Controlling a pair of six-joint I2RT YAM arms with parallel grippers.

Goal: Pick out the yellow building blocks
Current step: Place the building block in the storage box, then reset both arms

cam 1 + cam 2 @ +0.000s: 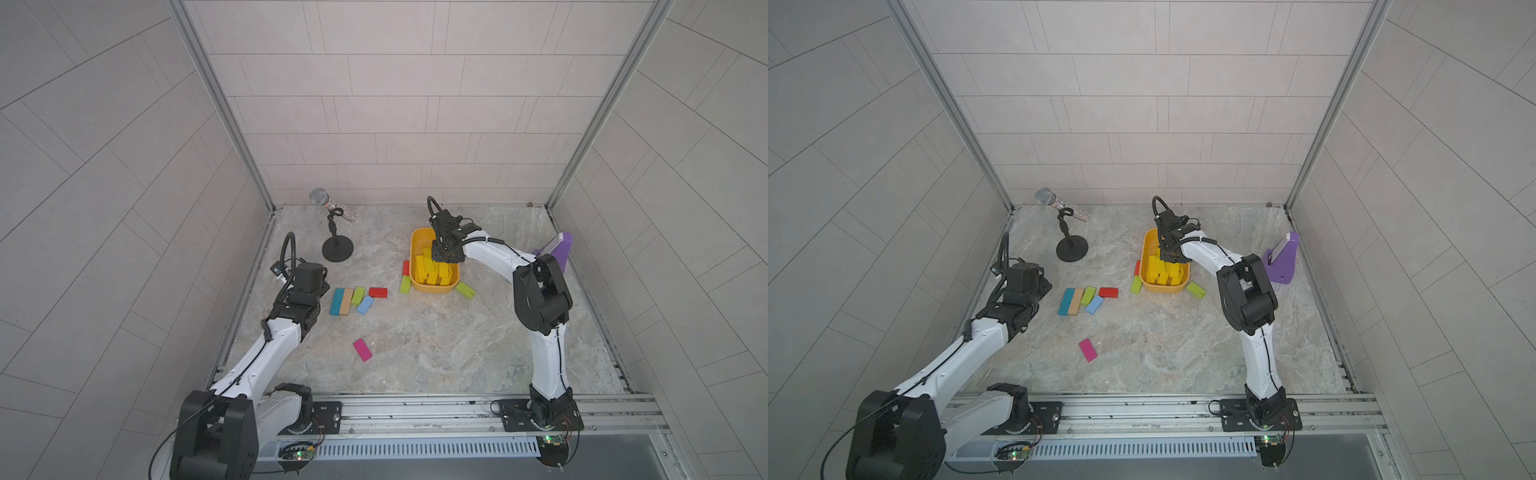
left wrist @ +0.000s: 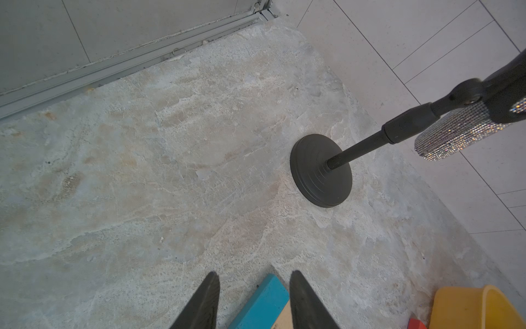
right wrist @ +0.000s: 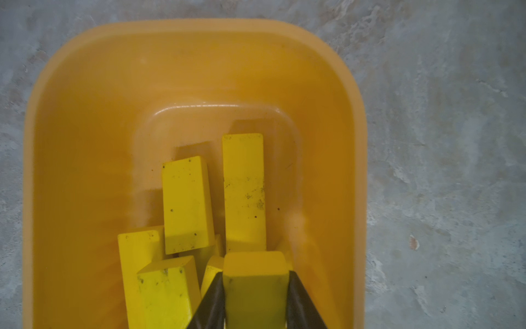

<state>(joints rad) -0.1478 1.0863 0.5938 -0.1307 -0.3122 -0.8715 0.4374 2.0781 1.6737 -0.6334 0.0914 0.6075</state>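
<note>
Nearest my view is the left arm (image 1: 249, 365), folded low from the near rail. Its left end effector (image 2: 253, 273) sits well left of the tub, fingers apart and gripping nothing, with the end of a teal block (image 2: 264, 302) lying below the gap.

The right arm (image 1: 540, 299) reaches across the marbled tabletop (image 1: 436, 345) to the orange-yellow tub (image 1: 419, 241). Its right end effector (image 3: 255, 274) hangs over the tub's inside, clamped on a yellow block (image 3: 254, 302).

A microphone stand (image 1: 337, 249) stands left of the tub, and a purple holder (image 1: 561, 249) well to its right.

The yellow building blocks (image 1: 432, 270) lie piled inside the tub, crowded toward its near end.

Just beside the tub's near corners lie two lime-green bars (image 1: 405, 284), and a red bar (image 1: 406, 268) lies along its left wall. A loose cluster of coloured blocks (image 1: 353, 299) lies between the tub and the left end effector. A pink block (image 1: 363, 350) lies well apart from the tub, nearer me.
</note>
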